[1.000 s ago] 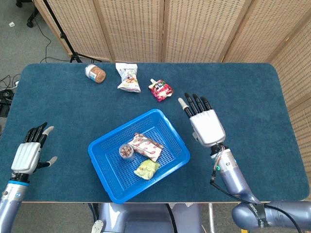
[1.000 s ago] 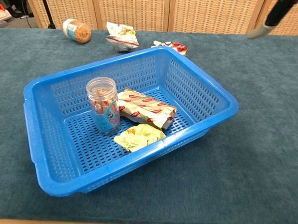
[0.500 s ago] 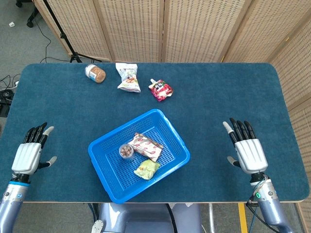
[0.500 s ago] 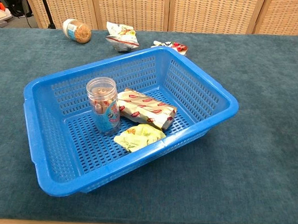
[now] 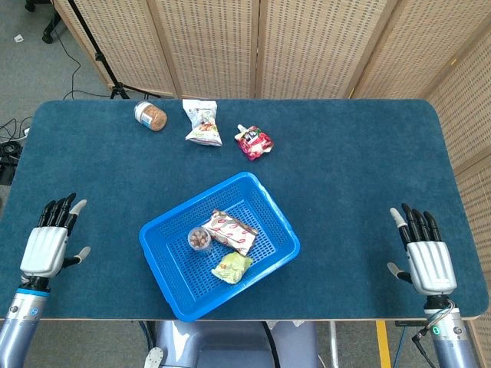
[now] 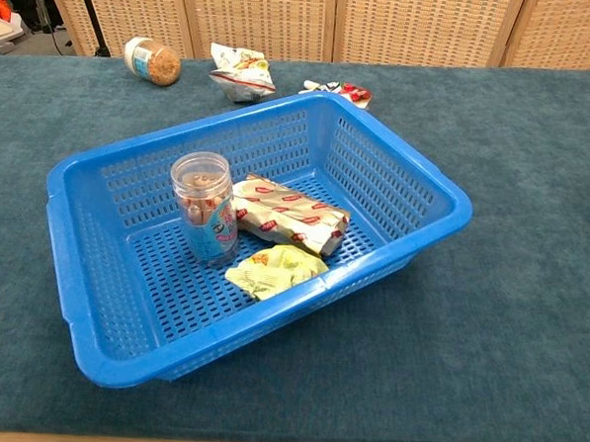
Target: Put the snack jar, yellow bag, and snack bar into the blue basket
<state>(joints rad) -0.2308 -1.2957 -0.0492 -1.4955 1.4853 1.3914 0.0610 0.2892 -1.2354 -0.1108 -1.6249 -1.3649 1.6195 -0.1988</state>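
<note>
Snack jar (image 6: 206, 206), snack bar (image 6: 289, 214) and yellow bag (image 6: 276, 269) are contained in the blue basket (image 6: 416, 183); left hand (image 5: 46, 245) and right hand (image 5: 426, 259) are spread, empty

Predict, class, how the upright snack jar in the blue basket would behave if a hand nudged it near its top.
The snack jar stands upright and is taller than wide, so it would probably tip rather than slide. Its round clear body suggests it could roll once down, though the snack bar beside it and the blue basket wall would likely stop it. It looks rigid, not squashy.

Perforated blue plastic basket (image 6: 415, 203) holds crumpled yellow bag (image 6: 275, 269), red-and-cream patterned snack bar (image 6: 288, 214), clear snack jar (image 6: 205, 208); teal felt tabletop (image 6: 509, 292)
</note>
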